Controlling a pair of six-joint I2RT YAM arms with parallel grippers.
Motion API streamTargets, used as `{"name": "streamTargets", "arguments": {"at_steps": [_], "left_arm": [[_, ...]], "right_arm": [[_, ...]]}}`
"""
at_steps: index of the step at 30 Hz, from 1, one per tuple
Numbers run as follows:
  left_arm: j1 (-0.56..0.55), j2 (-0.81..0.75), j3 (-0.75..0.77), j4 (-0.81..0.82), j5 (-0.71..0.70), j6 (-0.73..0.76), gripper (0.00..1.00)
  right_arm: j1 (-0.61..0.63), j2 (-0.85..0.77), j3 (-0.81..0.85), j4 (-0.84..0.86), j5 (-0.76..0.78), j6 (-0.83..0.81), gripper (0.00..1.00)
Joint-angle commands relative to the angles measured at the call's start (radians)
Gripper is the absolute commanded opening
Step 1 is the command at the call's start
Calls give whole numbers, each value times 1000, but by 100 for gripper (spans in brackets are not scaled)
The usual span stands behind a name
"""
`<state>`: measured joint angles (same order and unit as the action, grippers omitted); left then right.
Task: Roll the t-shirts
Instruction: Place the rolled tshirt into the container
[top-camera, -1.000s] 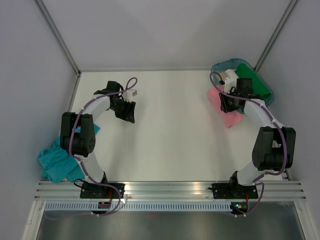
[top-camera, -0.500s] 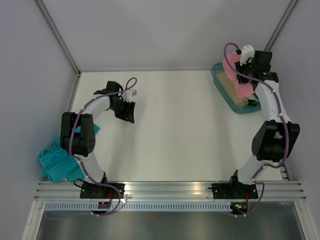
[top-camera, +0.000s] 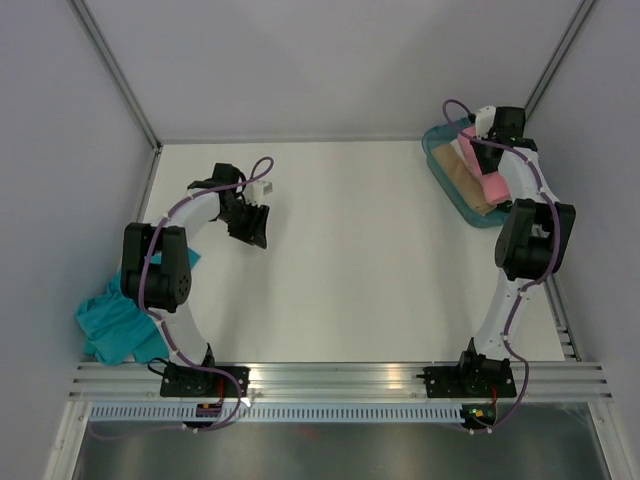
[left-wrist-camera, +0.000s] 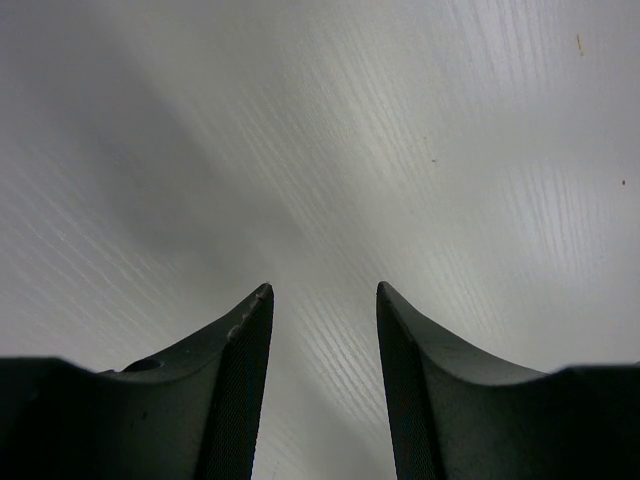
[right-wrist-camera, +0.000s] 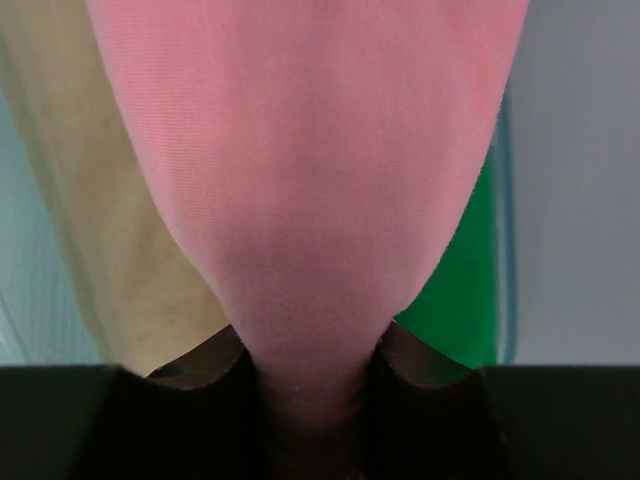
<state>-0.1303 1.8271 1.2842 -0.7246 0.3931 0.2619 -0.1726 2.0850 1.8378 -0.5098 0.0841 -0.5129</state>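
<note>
The rolled salmon pink t-shirt (top-camera: 480, 166) hangs in my right gripper (top-camera: 484, 158) over the teal plastic tray (top-camera: 440, 168) at the back right. In the right wrist view the pink t-shirt (right-wrist-camera: 310, 180) fills the middle of the frame, pinched between the shut fingers (right-wrist-camera: 200, 365). The teal blue t-shirt (top-camera: 118, 322) lies crumpled at the table's left edge beside the left arm. My left gripper (top-camera: 252, 226) hovers open and empty over bare table in the left middle; the left wrist view shows its fingers (left-wrist-camera: 235, 370) apart with only table between them.
The tray holds a tan rolled garment (top-camera: 466, 180) and a green one, seen in the right wrist view (right-wrist-camera: 455, 300). Grey walls close in the table at back, left and right. An aluminium rail (top-camera: 330, 378) runs along the near edge.
My right gripper lifted the pink t-shirt off the table beside the tray, swung it up and back, and now holds it lower over the tray. The left arm has not moved.
</note>
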Motion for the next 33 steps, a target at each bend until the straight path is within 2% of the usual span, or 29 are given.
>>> {"name": "streamTargets", "arguments": {"at_steps": [1, 12, 20, 22, 23, 24, 25, 29, 33], "left_arm": [[11, 21, 29, -15, -26, 42, 51], [23, 31, 20, -18, -27, 51, 51], [34, 50, 29, -18, -19, 48, 51], [35, 52, 26, -19, -19, 49, 51], [35, 52, 26, -19, -17, 50, 51], [37, 54, 26, -18, -19, 50, 51], [37, 55, 26, -19, -16, 50, 51], [37, 61, 29, -19, -13, 45, 51], [37, 58, 30, -19, -14, 50, 51]], "right_arm": [[48, 13, 12, -3, 11, -18, 0], [114, 80, 51, -26, -55, 74, 1], [125, 112, 35, -65, -47, 56, 15], [124, 104, 29, -75, -49, 59, 21], [124, 99, 26, -78, -47, 62, 27], [122, 98, 28, -85, -43, 68, 48], [122, 95, 29, -88, -41, 74, 52], [122, 66, 49, -82, -30, 80, 57], [116, 26, 112, -94, -27, 77, 67]]}}
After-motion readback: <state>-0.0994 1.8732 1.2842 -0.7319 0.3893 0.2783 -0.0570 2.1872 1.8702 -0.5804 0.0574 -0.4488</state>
